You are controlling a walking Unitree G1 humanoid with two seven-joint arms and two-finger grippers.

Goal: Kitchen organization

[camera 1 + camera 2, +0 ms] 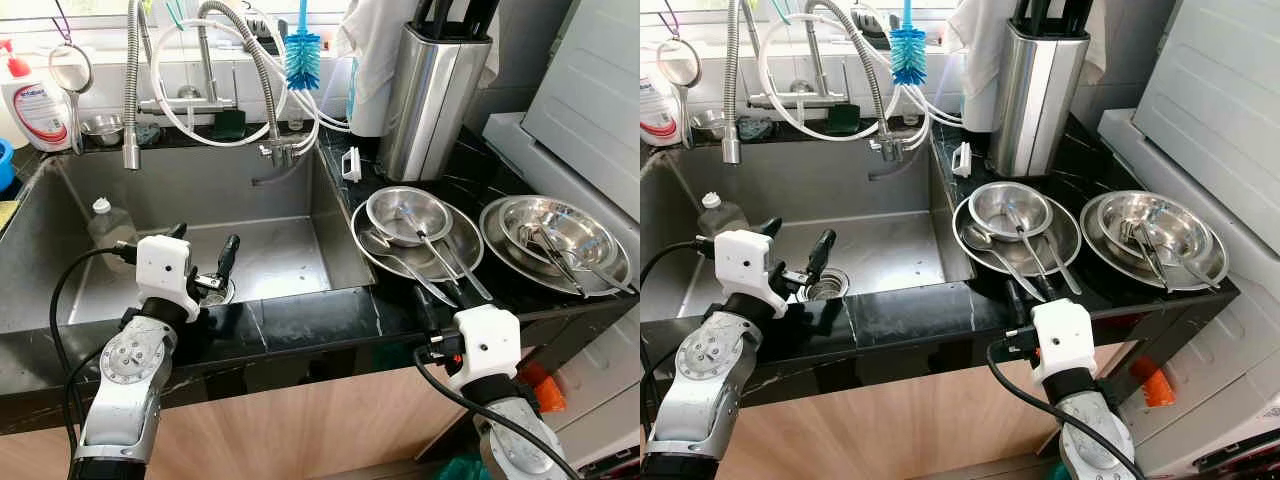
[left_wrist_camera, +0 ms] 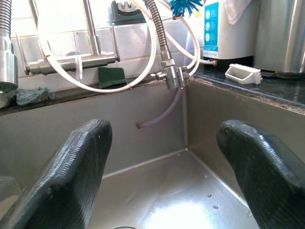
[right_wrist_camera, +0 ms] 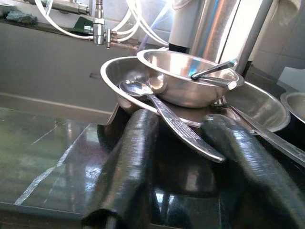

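Fingers (image 2: 71, 176) of the left gripper (image 1: 205, 262) stood spread wide apart over the sink (image 1: 290, 255), holding nothing, with the drain (image 1: 216, 291) just below them and bare steel floor running back to the rear wall. A plastic bottle (image 1: 104, 222) lay near the sink's left wall, well clear of that gripper. The right gripper (image 3: 186, 162) sat low at the front edge of the black counter (image 1: 300, 320), its fingers parted and empty, one on either side of a spoon (image 3: 167, 117) handle that jutted toward it over the plate's rim. That spoon rested on a shallow steel plate (image 1: 372, 255) carrying a small bowl (image 1: 408, 213) with more utensils in it. A second plate (image 1: 497, 240) and bowl (image 1: 555, 225) sat just beside it on the right, close to the counter's end. Behind them stood a steel knife block (image 1: 425, 100). A blue bottle brush (image 1: 302, 55) hung near the faucet hoses (image 1: 250, 60).
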